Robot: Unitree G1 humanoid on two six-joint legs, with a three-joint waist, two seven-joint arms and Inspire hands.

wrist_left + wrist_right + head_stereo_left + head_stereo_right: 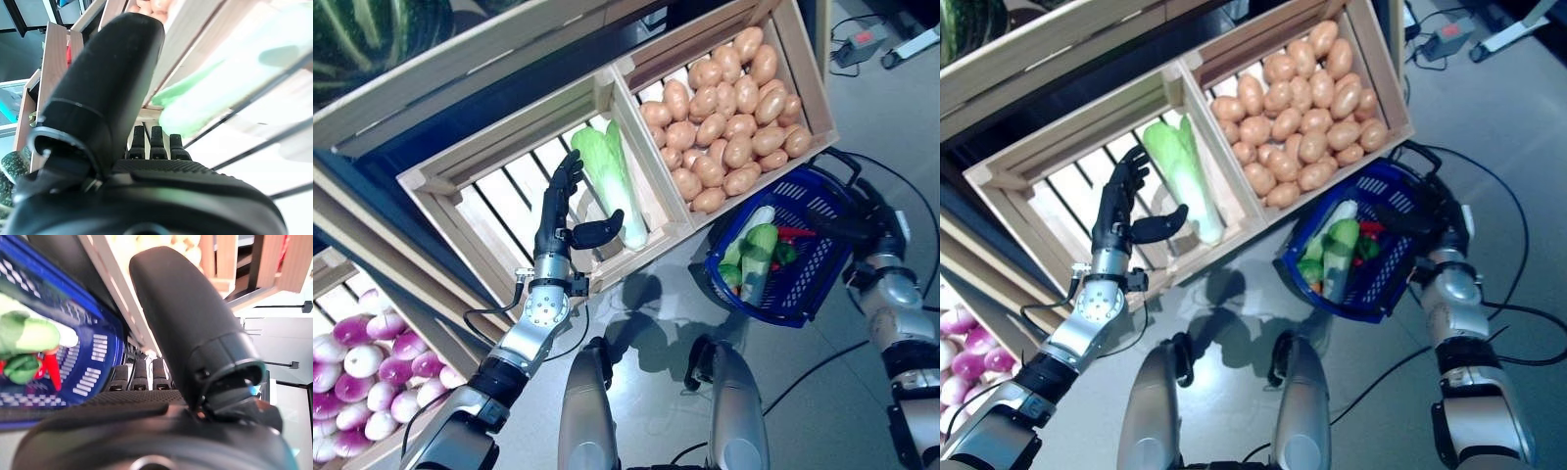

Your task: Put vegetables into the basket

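Note:
A pale green napa cabbage lies in a slatted wooden crate. My left hand is inside that crate just left of the cabbage, open, with straight fingers and the thumb stretched toward the cabbage's white stalk end. The left wrist view shows the cabbage close beyond the fingers. A blue plastic basket hangs tilted above the floor at the right. It holds leafy greens and a red chili. My right hand is open at the basket's far side by its black handle.
A crate full of potatoes stands right of the cabbage crate, directly above the basket. Purple-white turnips fill a bin at the lower left. A striped melon sits at the top left. A power strip lies on the floor.

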